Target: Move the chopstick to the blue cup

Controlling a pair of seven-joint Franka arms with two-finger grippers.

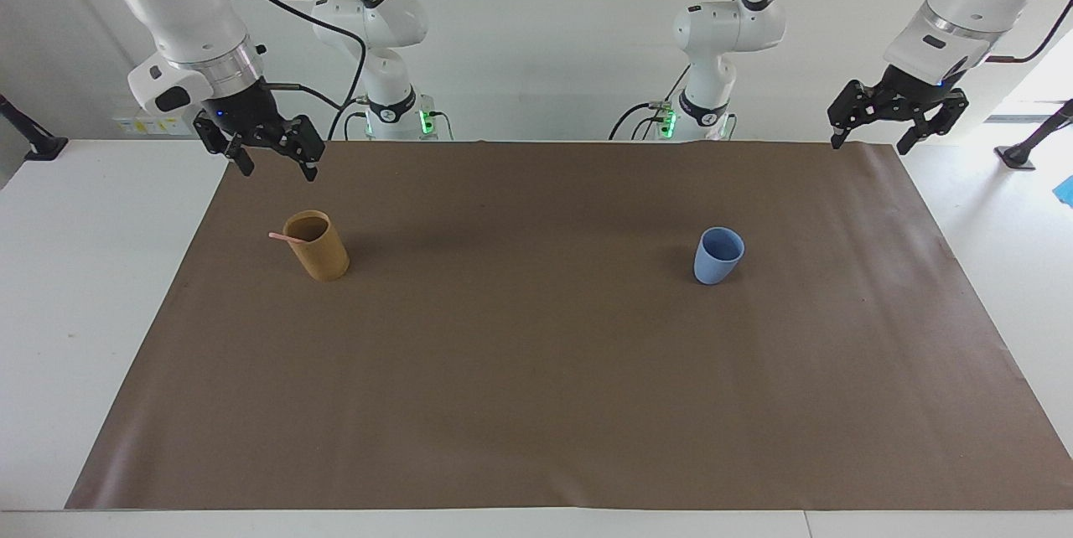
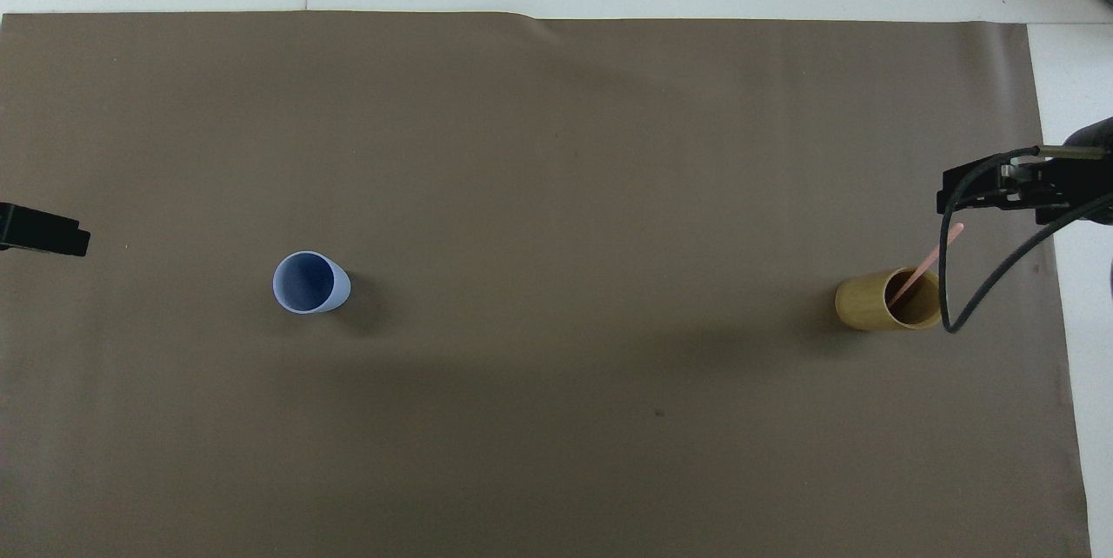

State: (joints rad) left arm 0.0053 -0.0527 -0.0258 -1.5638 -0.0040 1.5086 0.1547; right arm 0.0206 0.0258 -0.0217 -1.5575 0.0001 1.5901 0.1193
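right hand [image 1: 270, 161]: hangs high over its own end of the mat, fingers spread wide, holding nothing

chopstick [image 1: 280, 236]: sits in the tan cup [image 1: 318, 249], leaning on the rim, only the top end poking out

axis: tilted, not upright; free end points up and out toward the right arm's end of the counter, lower end hidden in the cup

handling: looks super light, stiff and thin, probably slick, so I'd guess it slips or twists easily; pinch the exposed bit just above the rim

blue cup [image 1: 718, 255]: upright, well apart from the tan one, toward the left arm's end

left hand [image 1: 897, 115]: waits up high over its own mat [image 1: 536, 404] end, wide open, empty
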